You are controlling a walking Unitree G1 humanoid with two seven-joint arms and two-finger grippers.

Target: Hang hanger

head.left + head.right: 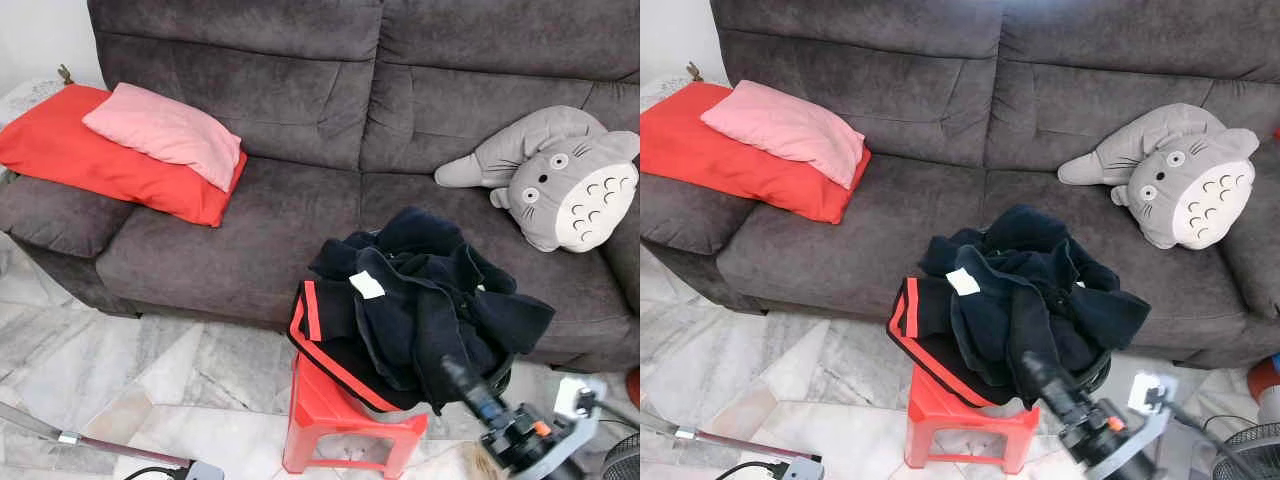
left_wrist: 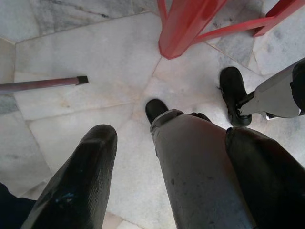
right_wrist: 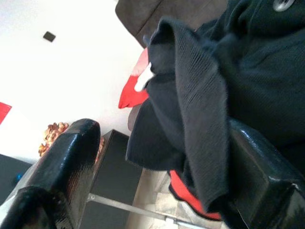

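A heap of black clothes [image 1: 420, 300] with a white tag [image 1: 367, 285] and a red-striped piece lies on a red plastic stool [image 1: 345, 420] in front of the sofa. My right gripper [image 1: 452, 372] reaches up from the lower right to the front edge of the heap. In the right wrist view its fingers [image 3: 66, 157] stand open, with a hanging fold of black knit cloth [image 3: 205, 119] between them, close to one finger. My left gripper [image 2: 171, 133] hangs low and open over the marble floor, above my own leg and feet.
A dark grey sofa [image 1: 260, 220] spans the back, holding a red cushion [image 1: 90, 150], a pink pillow [image 1: 170, 130] and a grey plush toy [image 1: 560, 180]. A thin pole [image 1: 90, 440] runs above the floor at lower left. A fan [image 1: 1250, 450] stands at lower right.
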